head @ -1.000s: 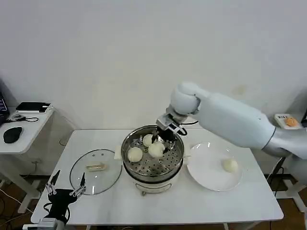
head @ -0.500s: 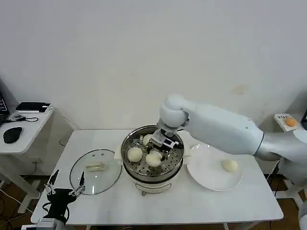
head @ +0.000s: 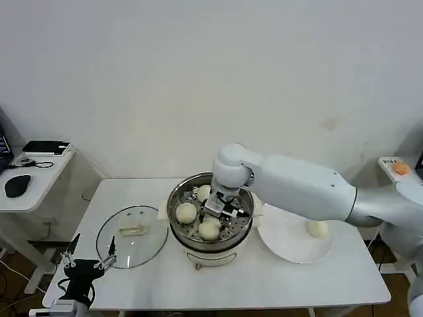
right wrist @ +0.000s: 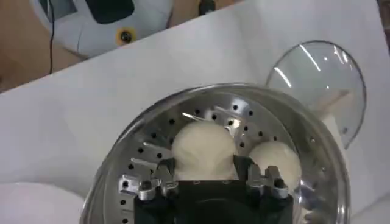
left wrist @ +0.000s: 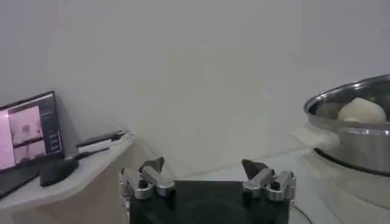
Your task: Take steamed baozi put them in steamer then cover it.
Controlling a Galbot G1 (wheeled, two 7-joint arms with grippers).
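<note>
While the left gripper [head: 90, 259] idles open-jawed, the right gripper [head: 213, 221] has lowered its grasped baozi [head: 209, 230] into the steamer [head: 177, 232]; one remains.

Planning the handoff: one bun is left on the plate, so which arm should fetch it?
Right. Its end effector is in the steamer, beside the plate with the last bun. The left end effector sits open at the table's far left.

Setting: robotics lab or test room — bare white wall [head: 198, 79], white folding table [head: 165, 277], side desk [head: 30, 178] carrying a mouse [head: 16, 185] and a glowing laptop [left wrist: 27, 137] — domestic cookware showing.
</note>
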